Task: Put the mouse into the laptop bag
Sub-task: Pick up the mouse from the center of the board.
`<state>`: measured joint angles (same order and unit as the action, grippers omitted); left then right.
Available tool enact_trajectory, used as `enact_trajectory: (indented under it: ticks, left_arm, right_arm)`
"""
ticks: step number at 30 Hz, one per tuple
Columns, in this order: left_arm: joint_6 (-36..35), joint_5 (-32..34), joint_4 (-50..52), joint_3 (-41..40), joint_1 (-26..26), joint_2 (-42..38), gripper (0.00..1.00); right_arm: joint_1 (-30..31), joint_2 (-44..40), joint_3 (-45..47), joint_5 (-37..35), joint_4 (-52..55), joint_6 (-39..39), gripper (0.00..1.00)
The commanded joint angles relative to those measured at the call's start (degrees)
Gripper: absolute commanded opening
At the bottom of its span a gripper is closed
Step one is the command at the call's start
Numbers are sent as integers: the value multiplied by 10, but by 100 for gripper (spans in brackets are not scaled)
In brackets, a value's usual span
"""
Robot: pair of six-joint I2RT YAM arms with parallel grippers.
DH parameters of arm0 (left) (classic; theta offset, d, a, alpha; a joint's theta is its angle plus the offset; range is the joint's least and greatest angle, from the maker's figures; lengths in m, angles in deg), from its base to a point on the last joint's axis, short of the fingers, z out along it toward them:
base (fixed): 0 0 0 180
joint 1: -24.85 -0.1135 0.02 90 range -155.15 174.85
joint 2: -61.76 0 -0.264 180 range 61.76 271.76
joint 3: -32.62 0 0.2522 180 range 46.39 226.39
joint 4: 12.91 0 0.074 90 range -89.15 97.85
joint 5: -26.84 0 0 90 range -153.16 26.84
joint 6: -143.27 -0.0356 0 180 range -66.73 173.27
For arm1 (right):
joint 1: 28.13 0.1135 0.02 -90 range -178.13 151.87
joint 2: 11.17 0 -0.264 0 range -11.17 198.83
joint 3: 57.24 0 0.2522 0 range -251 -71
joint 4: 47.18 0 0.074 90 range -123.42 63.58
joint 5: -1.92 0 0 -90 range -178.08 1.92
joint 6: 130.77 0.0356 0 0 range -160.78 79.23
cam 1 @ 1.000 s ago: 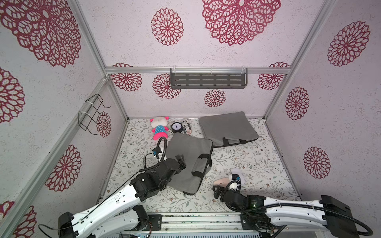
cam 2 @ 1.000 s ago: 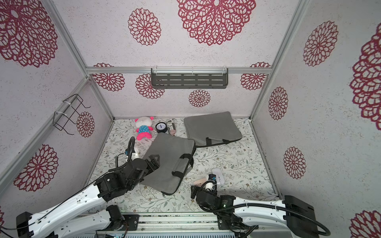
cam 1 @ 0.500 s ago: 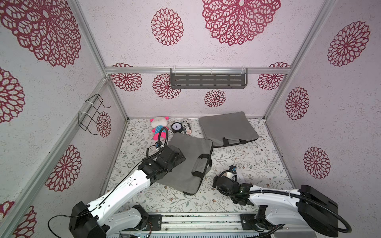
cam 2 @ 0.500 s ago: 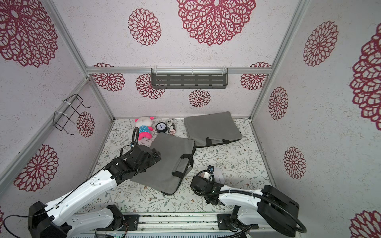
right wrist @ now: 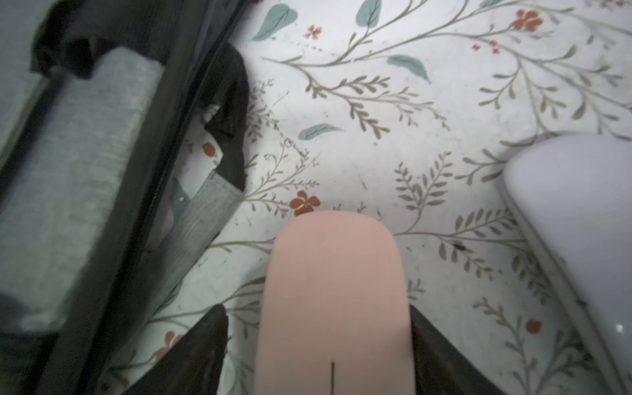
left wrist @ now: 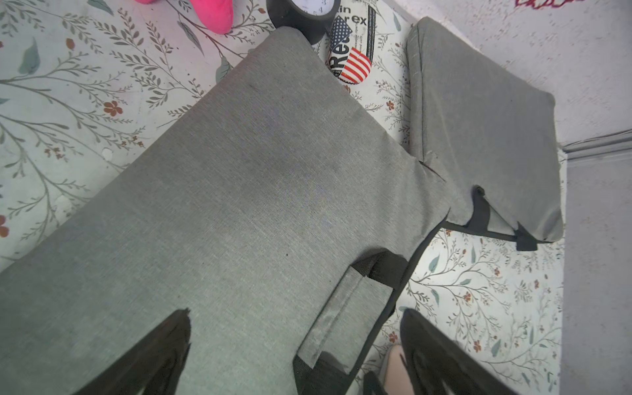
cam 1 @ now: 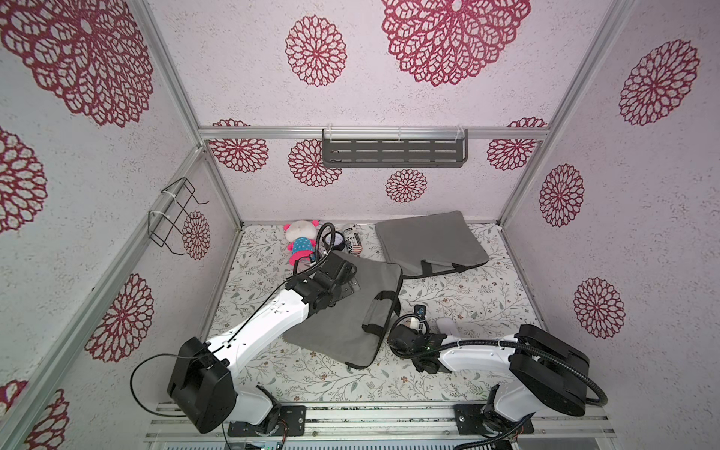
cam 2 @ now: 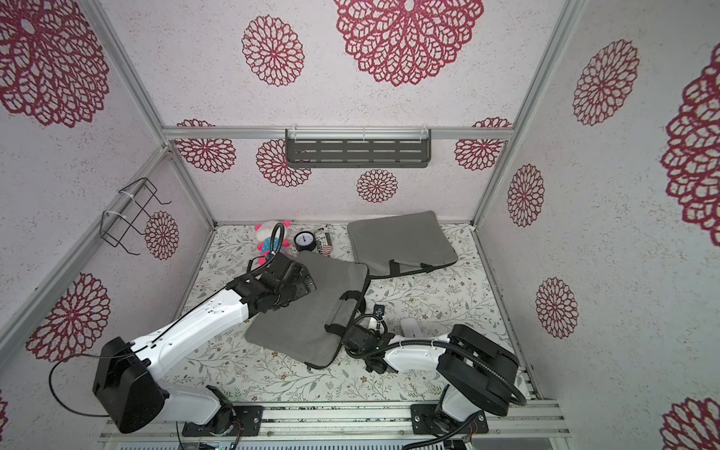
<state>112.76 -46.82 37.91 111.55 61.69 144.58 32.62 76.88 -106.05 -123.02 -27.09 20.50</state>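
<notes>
The pink mouse [right wrist: 335, 294] lies on the floral floor between the fingers of my right gripper [right wrist: 318, 352]. One finger [right wrist: 441, 355] touches its side; a gap shows at the other, so the gripper is open. In both top views this gripper [cam 1: 409, 326] [cam 2: 370, 320] sits just right of the near grey laptop bag [cam 1: 350, 311] [cam 2: 307, 307], by its handles [right wrist: 75, 164]. My left gripper [left wrist: 297, 342] [cam 1: 345, 278] hovers open over that bag [left wrist: 256, 205], holding nothing. A corner of the pink mouse [left wrist: 393, 366] shows past the bag's edge.
A pale white mouse [cam 1: 446, 325] [right wrist: 574, 212] lies right of the pink one. A second grey bag [cam 1: 428, 245] lies at the back right. A plush toy [cam 1: 300, 241], a clock [cam 1: 337, 241] and a can [cam 1: 353, 244] stand along the back wall.
My right gripper has moved left and farther in, toward the bag's handles, and its jaws have narrowed around the pink mouse. My left arm has reached farther over the near bag.
</notes>
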Motion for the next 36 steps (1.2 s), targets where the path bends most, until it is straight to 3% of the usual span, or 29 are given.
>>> enact_trajectory:
  ticks: [1, 4, 7, 13, 20, 26, 30, 34, 36]
  left_arm:
    - [-70, 6, -81, -23, -3, 30, 98]
    - [-91, -52, -97, -12, -12, 78, 96]
    - [-132, -57, -79, 21, -2, 117, 96]
    - [-168, -144, -106, 48, 3, 178, 95]
    - [-198, -114, -36, 131, 51, 253, 94]
    - [-200, -108, 53, 197, 62, 327, 83]
    - [-197, -67, 95, 219, 65, 339, 79]
    - [-200, -62, 138, 251, 65, 369, 70]
    - [-202, -55, 148, 259, 64, 377, 59]
  right_arm:
    - [-7, 42, -7, 25, 45, 8, 71]
    - [-10, 57, -7, 23, 46, 10, 62]
    - [-20, 61, 1, 42, 27, 4, 48]
    - [-25, 7, 21, 27, 37, 8, 47]
    - [-36, -74, 27, 9, 53, -11, 46]
    - [-37, -135, 27, 13, 65, -23, 44]
    - [-38, -161, 31, 12, 68, -28, 44]
    - [-38, -170, 39, 26, 50, -29, 42]
    - [-38, -172, 42, 29, 42, -30, 42]
